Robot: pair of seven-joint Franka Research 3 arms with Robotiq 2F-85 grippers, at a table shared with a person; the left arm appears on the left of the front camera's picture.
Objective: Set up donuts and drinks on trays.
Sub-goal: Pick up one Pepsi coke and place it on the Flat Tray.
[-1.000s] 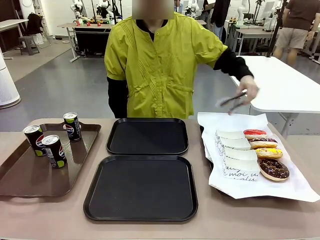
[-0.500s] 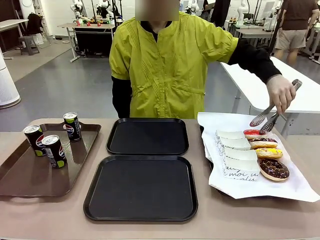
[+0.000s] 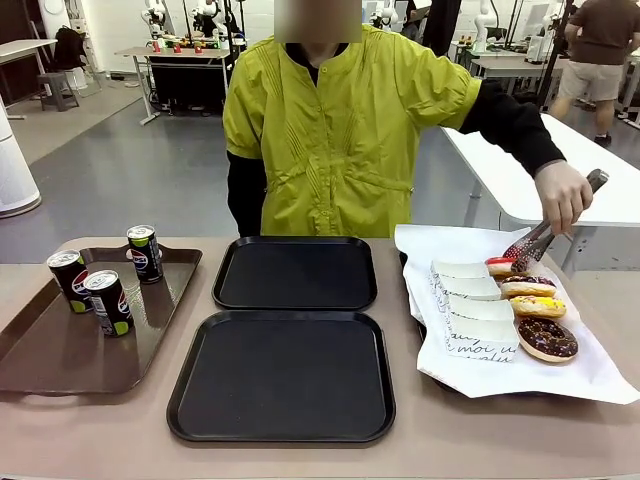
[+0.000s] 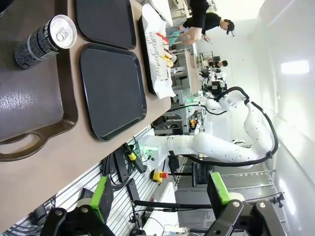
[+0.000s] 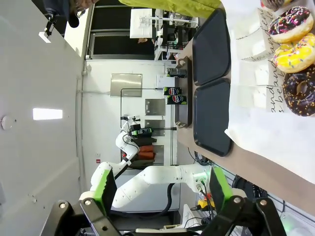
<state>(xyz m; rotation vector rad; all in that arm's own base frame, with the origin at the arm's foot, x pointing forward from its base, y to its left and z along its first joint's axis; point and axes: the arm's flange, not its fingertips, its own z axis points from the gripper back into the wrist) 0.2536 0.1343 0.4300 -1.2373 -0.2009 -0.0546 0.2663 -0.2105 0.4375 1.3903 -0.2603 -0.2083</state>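
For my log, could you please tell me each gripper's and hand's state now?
Left gripper: open, empty.
Right gripper: open, empty.
Person's hand: holding tongs.

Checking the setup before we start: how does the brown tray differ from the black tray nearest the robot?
The brown tray is longer, with a handle slot at its near end; the near black tray is nearly square, with none. The brown tray carries three soda cans; the near black tray carries nothing. Both lie flat on the table and have raised rims.
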